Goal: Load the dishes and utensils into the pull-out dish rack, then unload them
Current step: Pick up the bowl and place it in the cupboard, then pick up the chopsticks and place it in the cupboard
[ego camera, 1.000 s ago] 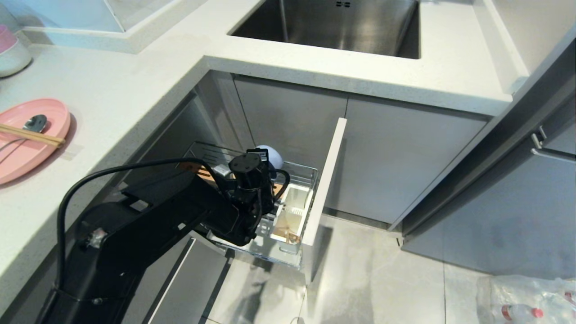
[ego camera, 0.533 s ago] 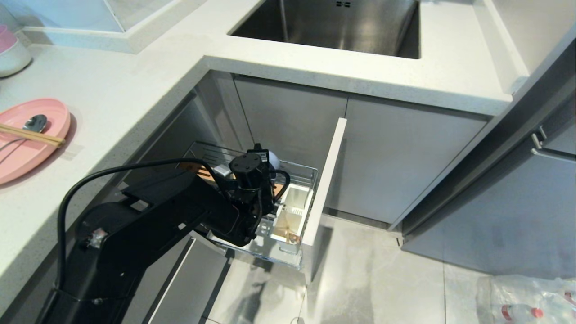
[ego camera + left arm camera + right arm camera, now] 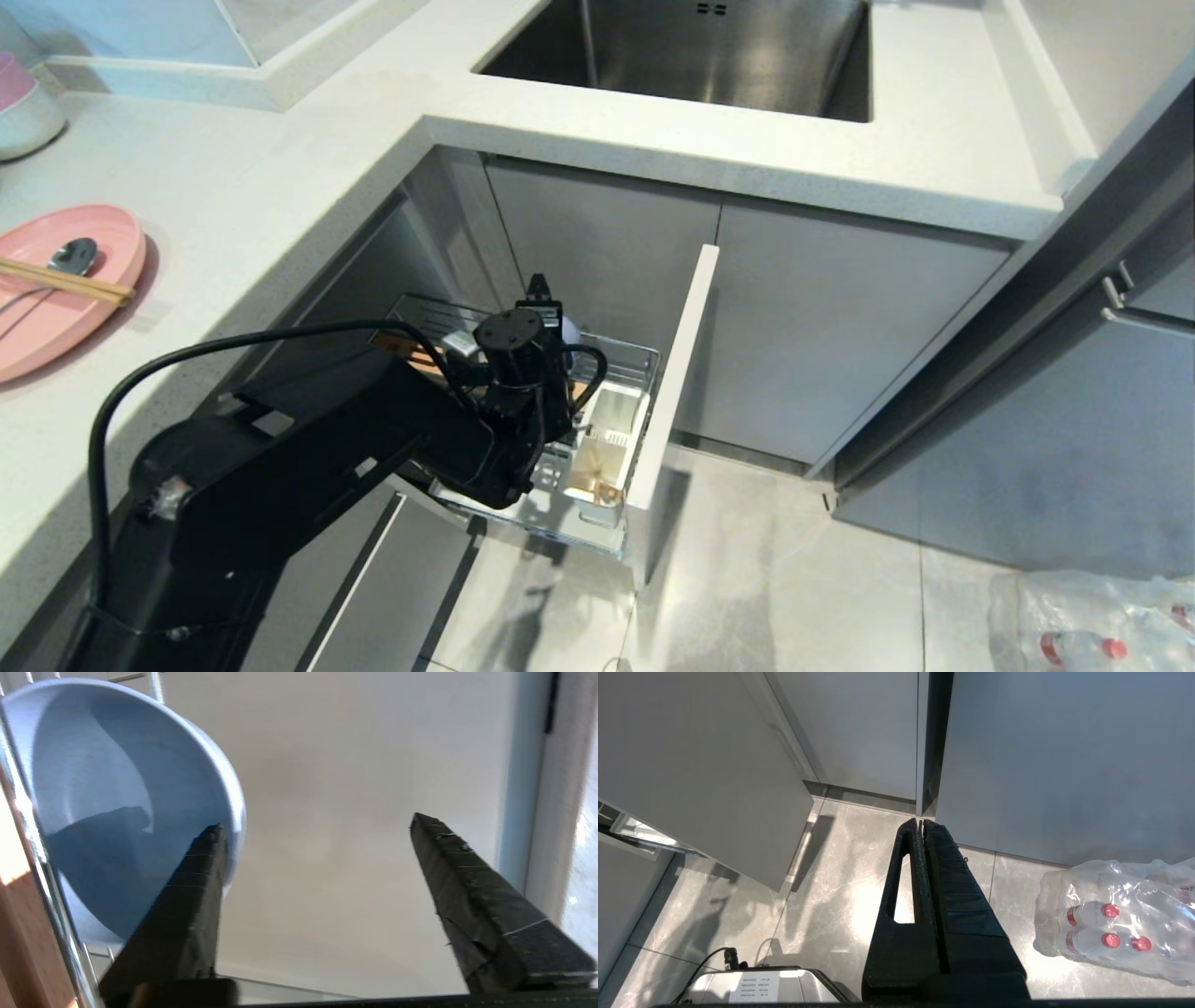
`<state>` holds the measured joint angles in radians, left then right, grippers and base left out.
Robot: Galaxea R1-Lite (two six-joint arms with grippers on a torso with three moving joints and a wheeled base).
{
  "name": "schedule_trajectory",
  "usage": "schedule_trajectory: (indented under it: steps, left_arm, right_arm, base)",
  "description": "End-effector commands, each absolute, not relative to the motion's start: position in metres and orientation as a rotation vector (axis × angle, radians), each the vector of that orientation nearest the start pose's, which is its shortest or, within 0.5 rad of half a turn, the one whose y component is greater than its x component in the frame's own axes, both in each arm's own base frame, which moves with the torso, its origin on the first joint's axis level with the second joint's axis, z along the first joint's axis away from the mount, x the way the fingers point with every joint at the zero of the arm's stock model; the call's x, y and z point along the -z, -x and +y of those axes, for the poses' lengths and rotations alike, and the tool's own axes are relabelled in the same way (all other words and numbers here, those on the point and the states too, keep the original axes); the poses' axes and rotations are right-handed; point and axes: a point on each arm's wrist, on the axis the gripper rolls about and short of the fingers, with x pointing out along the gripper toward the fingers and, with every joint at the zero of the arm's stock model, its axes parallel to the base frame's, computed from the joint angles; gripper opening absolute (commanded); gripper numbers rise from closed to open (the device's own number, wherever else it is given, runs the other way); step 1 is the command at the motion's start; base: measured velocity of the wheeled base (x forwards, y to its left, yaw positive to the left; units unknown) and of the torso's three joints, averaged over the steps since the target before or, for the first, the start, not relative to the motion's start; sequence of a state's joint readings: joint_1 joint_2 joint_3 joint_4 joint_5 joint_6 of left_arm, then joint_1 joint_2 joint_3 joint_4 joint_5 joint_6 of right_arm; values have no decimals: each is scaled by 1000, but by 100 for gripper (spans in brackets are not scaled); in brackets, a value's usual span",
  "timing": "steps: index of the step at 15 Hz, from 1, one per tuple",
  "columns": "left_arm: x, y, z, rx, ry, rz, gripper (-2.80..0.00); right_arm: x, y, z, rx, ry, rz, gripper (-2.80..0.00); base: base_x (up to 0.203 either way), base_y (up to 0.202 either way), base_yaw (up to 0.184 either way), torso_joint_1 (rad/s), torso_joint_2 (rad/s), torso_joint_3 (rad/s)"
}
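Note:
The pale blue bowl [image 3: 117, 802] stands on its edge against the wires of the pull-out dish rack [image 3: 642, 357], beside the wooden strip [image 3: 18, 933]. My left gripper [image 3: 315, 822] is open inside the rack with nothing between its fingers. One finger [image 3: 187, 905] lies just in front of the bowl's rim. In the head view my wrist hides most of the bowl [image 3: 569, 329]. The pink plate [image 3: 47, 317] lies on the counter at the left, carrying the spoon [image 3: 73, 254] and the chopsticks [image 3: 65, 280]. My right gripper [image 3: 920, 822] is shut and empty, parked above the floor.
The white utensil caddy [image 3: 607, 439] sits at the rack's front, behind the pulled-out front panel [image 3: 680, 373]. The sink [image 3: 691, 47] is at the back, stacked pink-over-white bowls [image 3: 19, 103] at far left. A pack of water bottles [image 3: 1120, 924] lies on the floor to the right.
My left gripper has opened and let go of the bowl, which now rests in the rack. The arm has barely shifted; the right arm has not moved.

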<state>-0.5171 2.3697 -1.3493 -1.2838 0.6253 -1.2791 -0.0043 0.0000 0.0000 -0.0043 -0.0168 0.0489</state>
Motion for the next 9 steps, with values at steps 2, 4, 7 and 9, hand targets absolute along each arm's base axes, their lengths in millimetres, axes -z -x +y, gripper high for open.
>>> schedule_trajectory:
  steps: [2,4,7,9]
  left_arm:
    - [-145,-400,-218,73,1432,-289,0]
    - [-155,-395,-216,79,1419,-301,0]
    - [-174,-384,-211,98,1402,-319,0]
    - [-185,-378,-207,105,1374,-330,0]
  right_arm:
    - [-76,23,0,21,-49,-4,-280]
    - [-76,23,0,21,-51,-4,-280]
    - [-76,23,0,21,-49,-4,-280]
    - [-76,23,0,21,-49,-4,-280]
  base:
    - [0,0,0,0,0,0]
    - [0,0,0,0,0,0]
    - [0,0,0,0,0,0]
    - [0,0,0,0,0,0]
